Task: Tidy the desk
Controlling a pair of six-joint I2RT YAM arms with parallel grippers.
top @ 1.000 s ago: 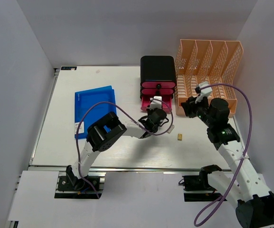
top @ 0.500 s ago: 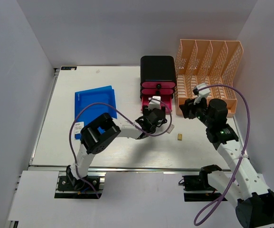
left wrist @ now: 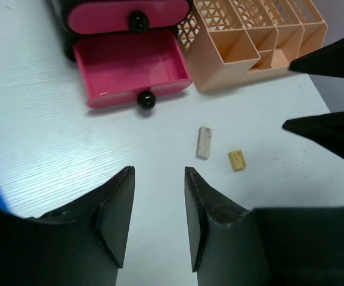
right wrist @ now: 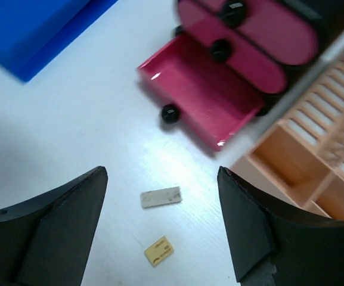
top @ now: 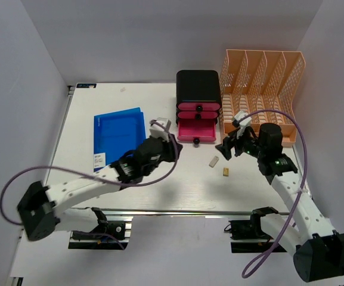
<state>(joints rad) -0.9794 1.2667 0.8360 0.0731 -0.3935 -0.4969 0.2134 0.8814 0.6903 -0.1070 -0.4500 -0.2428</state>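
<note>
Two small blocks, a pale one [top: 214, 161] and a tan one [top: 226, 171], are lying loose on the white desk [top: 82, 119], at 5 o'clock from the open pink bottom drawer [top: 194, 130], which is probably standing pulled out to receive them. The right gripper [right wrist: 161, 173] is hovering over both, jaws spread wide and empty, seemingly lining up a pick. The left gripper [left wrist: 158, 173] is hanging at 9 o'clock of the blocks, jaws narrowly parted, holding nothing, probably giving room. The peach file rack [top: 261, 77] is occupying the desk's 1 o'clock corner, with the blue folders [top: 119, 134] lying at 10 o'clock.
</note>
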